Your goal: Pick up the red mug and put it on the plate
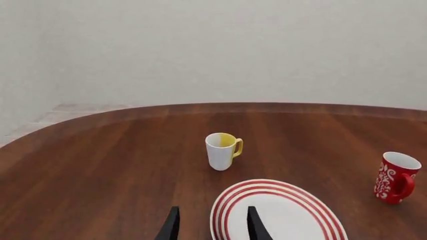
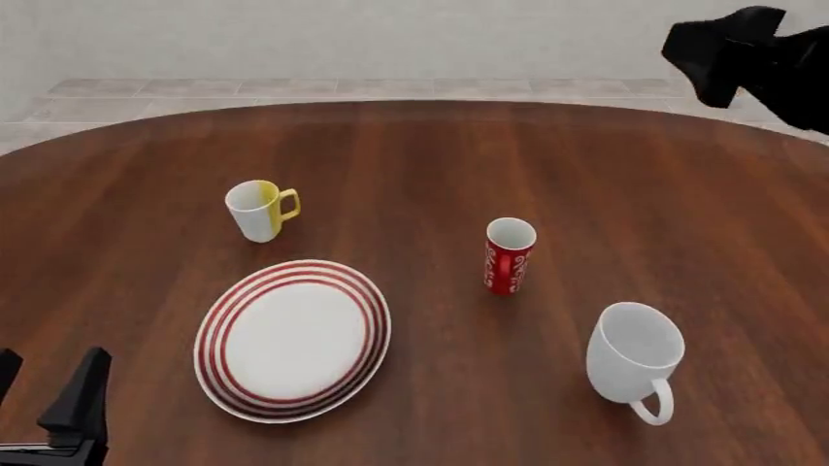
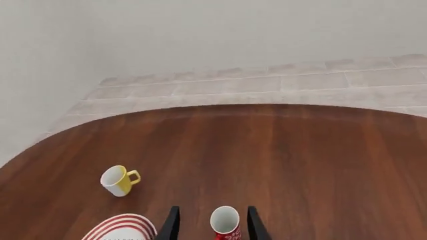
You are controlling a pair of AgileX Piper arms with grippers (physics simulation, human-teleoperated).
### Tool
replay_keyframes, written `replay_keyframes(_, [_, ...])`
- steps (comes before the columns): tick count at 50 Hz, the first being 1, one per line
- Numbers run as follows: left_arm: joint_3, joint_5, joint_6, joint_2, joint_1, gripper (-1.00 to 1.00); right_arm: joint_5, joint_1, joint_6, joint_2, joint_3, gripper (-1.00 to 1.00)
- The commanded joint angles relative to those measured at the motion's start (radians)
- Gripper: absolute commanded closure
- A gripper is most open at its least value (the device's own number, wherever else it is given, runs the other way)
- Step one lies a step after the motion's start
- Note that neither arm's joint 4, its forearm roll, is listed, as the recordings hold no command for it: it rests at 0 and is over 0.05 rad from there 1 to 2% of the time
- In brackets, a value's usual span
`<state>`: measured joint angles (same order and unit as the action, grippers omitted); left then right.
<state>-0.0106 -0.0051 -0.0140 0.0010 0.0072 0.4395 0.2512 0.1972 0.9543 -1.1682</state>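
Note:
The red mug stands upright on the table right of centre, tall and narrow with white script; it also shows as the red mug and the red mug. To its left lies the plate, white with red rings. My left gripper is open low at the near left, its fingers pointing over the bare table left of the plate. My right arm hangs high at the far right, well away from the mug. The right gripper is open and holds nothing.
A white-and-yellow mug stands behind the plate to the left. A larger plain white mug sits at the near right, upright with its handle toward me. The round wooden table's far edge curves in front of a tiled floor.

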Motion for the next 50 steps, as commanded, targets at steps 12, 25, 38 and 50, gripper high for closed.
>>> replay_keyframes(12, [-0.001, -0.003, -0.009, 0.000, 0.004, -1.00, 0.000, 0.075, 0.234, 0.309, -0.077, -1.00])
replay_keyframes(25, [0.003, -0.013, -0.017, -0.001, 0.008, -1.00, -0.012, 0.079, 0.212, 0.391, -0.049, -1.00])
replay_keyframes(38, [-0.011, 0.000, -0.023, -0.001, 0.008, -1.00, -0.021, 0.076, 0.251, 0.434, -0.007, -1.00])
replay_keyframes(50, [-0.005, -0.011, -0.030, -0.001, 0.010, -1.00, -0.059, 0.096, 0.303, 0.516, 0.035, -1.00])
